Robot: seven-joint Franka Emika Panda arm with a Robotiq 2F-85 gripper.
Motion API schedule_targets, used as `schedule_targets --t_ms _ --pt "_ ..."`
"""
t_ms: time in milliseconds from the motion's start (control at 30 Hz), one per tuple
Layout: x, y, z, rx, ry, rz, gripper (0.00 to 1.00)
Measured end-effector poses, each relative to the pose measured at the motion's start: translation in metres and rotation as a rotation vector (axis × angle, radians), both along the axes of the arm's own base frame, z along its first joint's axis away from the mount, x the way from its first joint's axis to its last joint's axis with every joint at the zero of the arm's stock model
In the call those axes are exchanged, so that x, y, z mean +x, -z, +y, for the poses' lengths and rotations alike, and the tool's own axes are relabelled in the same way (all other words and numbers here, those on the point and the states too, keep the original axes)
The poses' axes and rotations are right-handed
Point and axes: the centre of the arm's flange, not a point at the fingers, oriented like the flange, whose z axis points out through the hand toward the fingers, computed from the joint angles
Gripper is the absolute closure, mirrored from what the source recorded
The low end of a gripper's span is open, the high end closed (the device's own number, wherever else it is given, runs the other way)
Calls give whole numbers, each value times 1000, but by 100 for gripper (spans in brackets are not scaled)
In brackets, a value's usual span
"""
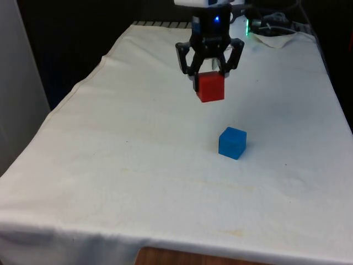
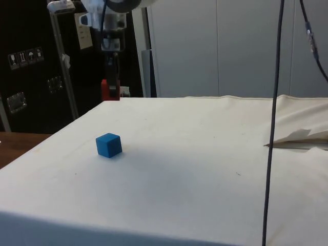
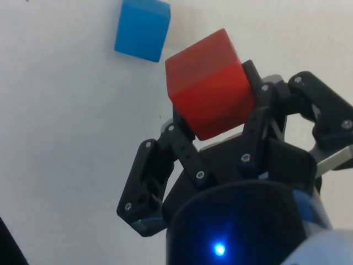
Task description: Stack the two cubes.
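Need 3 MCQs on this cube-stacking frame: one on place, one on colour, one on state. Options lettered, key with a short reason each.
1. Where is the blue cube?
A. on the white cloth, apart from the gripper
B. on top of the red cube
C. between the fingers

2. What colour is the cube in the gripper?
A. green
B. blue
C. red

3. What state is the red cube in?
A. lying on the cloth
B. held clear above the cloth
C. resting on the blue cube

Key:
1. A: the front and side views show the blue cube sitting alone on the cloth, lower than the gripper in the front view.
2. C: the wrist view shows a red cube clamped between the fingers.
3. B: the front view shows cloth below the red cube, and the side view shows it raised above the table's far edge.
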Motion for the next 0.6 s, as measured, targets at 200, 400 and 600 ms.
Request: schedule_targets --t_ms 200,400,600 --pt "5 5 17 -12 -12 1 97" --pt "7 12 31 -27 -23 9 97" --pt "7 24 39 -39 -30 19 97"
